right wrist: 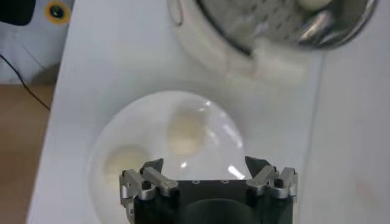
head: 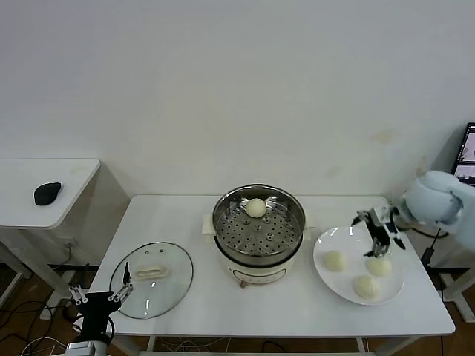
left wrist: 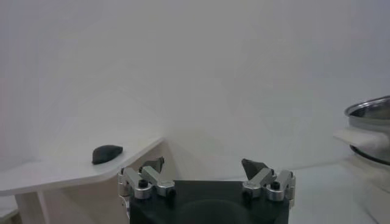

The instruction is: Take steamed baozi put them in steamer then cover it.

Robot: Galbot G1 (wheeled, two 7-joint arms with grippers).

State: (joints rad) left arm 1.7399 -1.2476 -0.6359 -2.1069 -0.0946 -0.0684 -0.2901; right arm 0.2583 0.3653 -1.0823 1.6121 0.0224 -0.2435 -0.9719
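The right gripper, fingers spread and empty, hangs at the right of the frame over the plate – a bun lies just below it. The steamer sits centre; the left gripper waits lower left, also spread.

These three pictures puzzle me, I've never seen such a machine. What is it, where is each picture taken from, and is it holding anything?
It is a robot with two arms, each ending in a two-fingered hand. The wide picture comes from a camera on its head, looking down at a white table. The other two come from cameras on its wrists, looking past each hand.

On the table stand a steel steamer with one baozi already inside, a white plate with three more baozi, and the glass cover lying flat.

The right hand hovers open above the plate, holding nothing. The left hand waits open and empty, low by the table's near corner beside the cover.
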